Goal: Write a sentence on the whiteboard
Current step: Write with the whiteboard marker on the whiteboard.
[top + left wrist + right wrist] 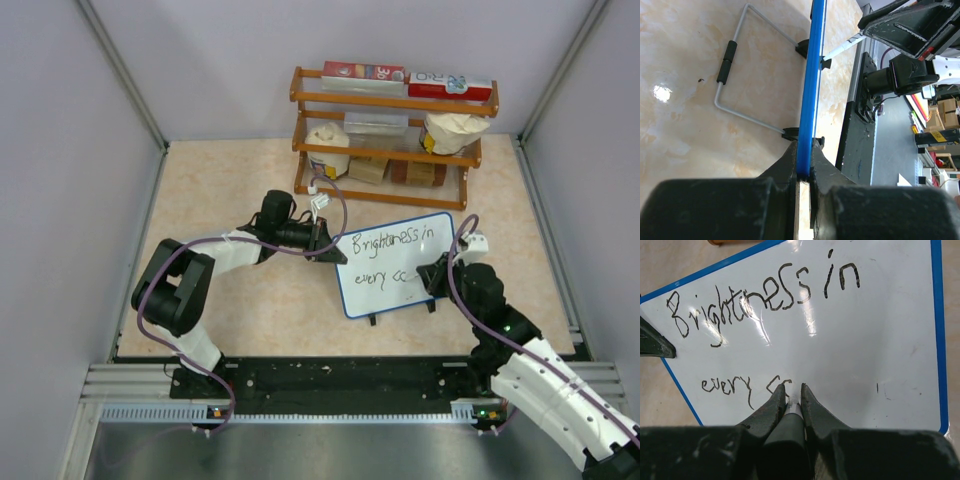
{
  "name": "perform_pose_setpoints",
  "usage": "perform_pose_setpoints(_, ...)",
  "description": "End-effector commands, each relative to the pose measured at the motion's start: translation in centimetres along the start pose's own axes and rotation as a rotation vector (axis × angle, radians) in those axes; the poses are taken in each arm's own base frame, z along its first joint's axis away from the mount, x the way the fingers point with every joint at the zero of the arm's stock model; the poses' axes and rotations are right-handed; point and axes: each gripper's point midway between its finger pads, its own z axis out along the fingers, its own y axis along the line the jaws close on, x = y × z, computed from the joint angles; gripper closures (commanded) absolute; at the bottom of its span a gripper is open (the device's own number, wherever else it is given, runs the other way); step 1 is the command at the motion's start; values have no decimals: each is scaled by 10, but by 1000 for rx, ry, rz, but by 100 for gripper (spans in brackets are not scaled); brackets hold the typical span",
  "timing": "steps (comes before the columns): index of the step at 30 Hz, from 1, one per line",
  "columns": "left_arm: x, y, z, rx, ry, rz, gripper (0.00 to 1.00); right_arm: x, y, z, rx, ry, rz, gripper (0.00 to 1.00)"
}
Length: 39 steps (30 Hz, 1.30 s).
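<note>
The whiteboard [395, 258] stands tilted on small black feet mid-table, blue-rimmed. The sentence [765, 300] on it reads "Brightness in" with "every c" and part of another letter below. My left gripper [325, 240] is shut on the board's left edge; the left wrist view shows the blue rim [812, 75] pinched between the jaws [805, 162]. My right gripper [792, 390] is shut on a white-bodied marker [785, 435], whose tip touches the board just after the last letter. The overhead view has the right gripper [432, 278] at the board's lower right.
A wooden three-tier rack [390, 130] with boxes and bags stands behind the board. The board's wire stand [740, 65] props it from behind. Grey enclosure walls bound the table, and a black base rail [340, 380] runs along the near edge.
</note>
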Motion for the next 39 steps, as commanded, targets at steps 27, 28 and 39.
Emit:
perform_pose_setpoints(27,20,37,4,-163,40,66,100,-42,16,8,-25,-103,-12,100)
perform_pose_setpoints(28,20,37,4,-165,38,66,100,-43,18,7,-32,-109,-8,100)
perform_pose_setpoints(39,19,36,3,-167,35,71,100,-56,28,-10,-94,-151,-17,100)
